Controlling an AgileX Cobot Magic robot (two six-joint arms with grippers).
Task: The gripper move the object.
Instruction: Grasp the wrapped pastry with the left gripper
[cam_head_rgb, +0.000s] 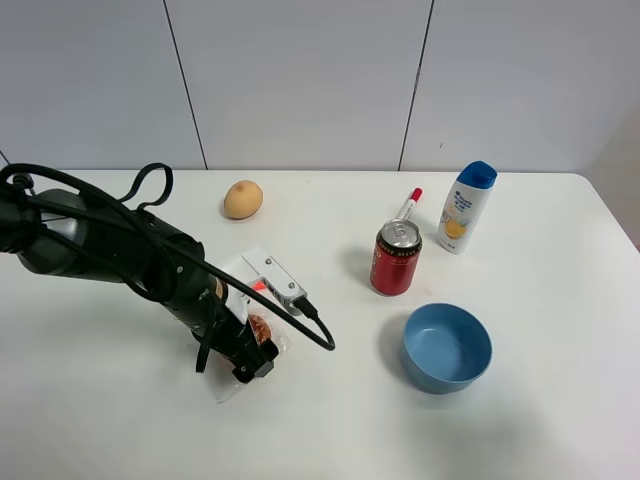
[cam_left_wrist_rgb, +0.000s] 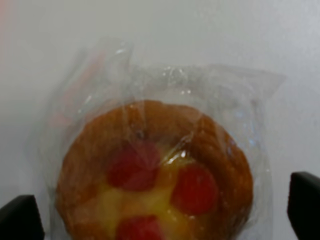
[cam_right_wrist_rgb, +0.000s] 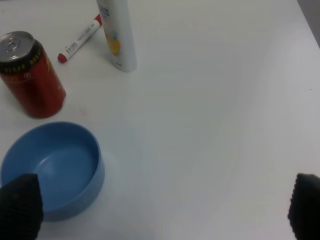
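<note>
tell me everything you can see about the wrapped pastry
The pastry is round and golden-brown, with a yellow filling and three red jam spots on top. It sits in a clear, crinkled plastic wrap that reaches past its rim. It lies flat, top up, on the white table, left of the can in the high view. The left hand is over it, open, one finger at each side; no grip shows.

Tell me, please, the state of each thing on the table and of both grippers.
pastry, wrapped, lying flat
left gripper, jaws open, astride pastry
right gripper, jaws open, empty
can, upright
bottle, upright, cap shut
marker, lying, capped
bowl, upright, empty
potato, lying alone
</note>
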